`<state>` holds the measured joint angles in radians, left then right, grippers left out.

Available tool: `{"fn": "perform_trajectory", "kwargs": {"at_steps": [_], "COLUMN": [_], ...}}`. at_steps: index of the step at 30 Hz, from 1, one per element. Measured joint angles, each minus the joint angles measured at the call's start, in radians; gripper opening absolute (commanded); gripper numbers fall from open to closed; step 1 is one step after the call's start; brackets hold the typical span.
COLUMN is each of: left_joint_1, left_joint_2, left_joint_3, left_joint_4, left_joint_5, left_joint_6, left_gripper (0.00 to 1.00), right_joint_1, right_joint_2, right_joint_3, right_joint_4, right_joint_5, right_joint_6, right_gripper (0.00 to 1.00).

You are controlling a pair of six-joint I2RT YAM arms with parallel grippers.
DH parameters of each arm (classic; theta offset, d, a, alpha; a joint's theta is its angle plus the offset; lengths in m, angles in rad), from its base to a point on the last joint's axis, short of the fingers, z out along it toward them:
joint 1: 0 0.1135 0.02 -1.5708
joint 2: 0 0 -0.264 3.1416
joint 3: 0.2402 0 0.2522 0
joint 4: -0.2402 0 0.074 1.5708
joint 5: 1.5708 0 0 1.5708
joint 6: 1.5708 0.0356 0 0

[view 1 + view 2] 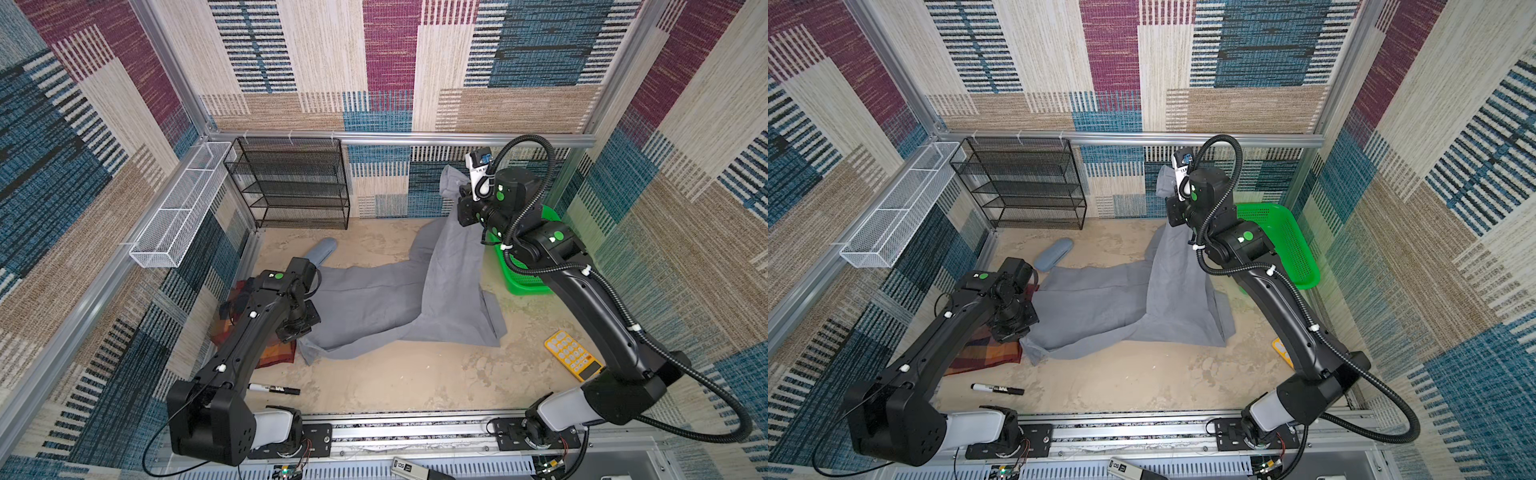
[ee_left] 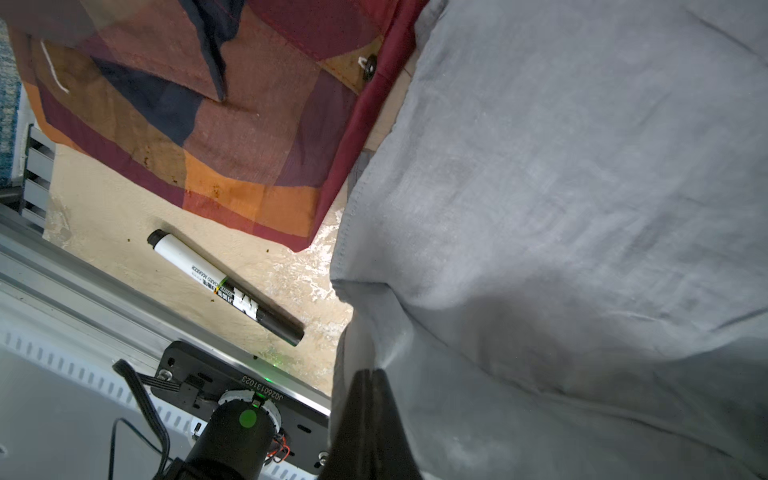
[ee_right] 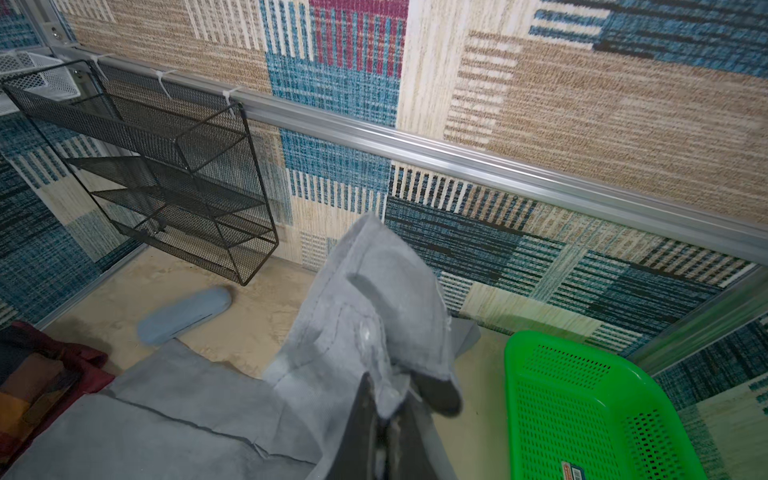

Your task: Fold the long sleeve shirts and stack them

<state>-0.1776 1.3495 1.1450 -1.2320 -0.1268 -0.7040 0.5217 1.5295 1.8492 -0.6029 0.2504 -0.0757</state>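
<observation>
The grey long sleeve shirt (image 1: 374, 299) (image 1: 1100, 307) lies spread over the middle of the table. One end of it is pulled up high toward the back wall. My right gripper (image 3: 388, 399) (image 1: 459, 189) is shut on that raised end, and a grey fold (image 3: 365, 291) hangs over its fingers. My left gripper (image 2: 372, 374) is shut on the shirt's low left edge (image 2: 561, 208); in both top views its wrist hides the fingers. The patchwork plaid shirt (image 1: 278, 353) (image 1: 984, 353) (image 2: 208, 124) lies folded at the left, mostly under my left arm, next to the grey cloth.
A black marker (image 1: 274, 389) (image 2: 224, 286) lies near the front rail. A blue-grey case (image 1: 322, 251) lies behind the left arm. A black mesh shelf (image 1: 291, 183) and a white wire basket (image 1: 178, 208) stand at the back left. At the right are a green basket (image 1: 1283, 245) and a yellow calculator (image 1: 573, 355).
</observation>
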Motion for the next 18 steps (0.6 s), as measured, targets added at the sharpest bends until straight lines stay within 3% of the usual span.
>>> {"fn": "perform_trajectory", "kwargs": {"at_steps": [7,15,18], "left_joint_1": [0.042,0.092,0.132], "left_joint_2": [0.090,0.138,0.153], "left_joint_3": [-0.010,-0.017,-0.029], "left_joint_4": [0.040,0.047,0.048], "left_joint_5": [0.030,0.054,0.056], "left_joint_6": [0.040,0.099,0.132], "left_gripper": [0.00,0.00,0.10], "right_joint_1": [-0.006,-0.006,-0.006], "right_joint_2": [0.108,0.201,0.214], "right_joint_3": [0.010,-0.014,-0.045], "right_joint_4": [-0.005,-0.012,-0.005], "right_joint_5": [0.016,0.119,0.137], "right_joint_6": [0.000,0.000,0.006], "right_gripper": [0.00,0.00,0.00]}}
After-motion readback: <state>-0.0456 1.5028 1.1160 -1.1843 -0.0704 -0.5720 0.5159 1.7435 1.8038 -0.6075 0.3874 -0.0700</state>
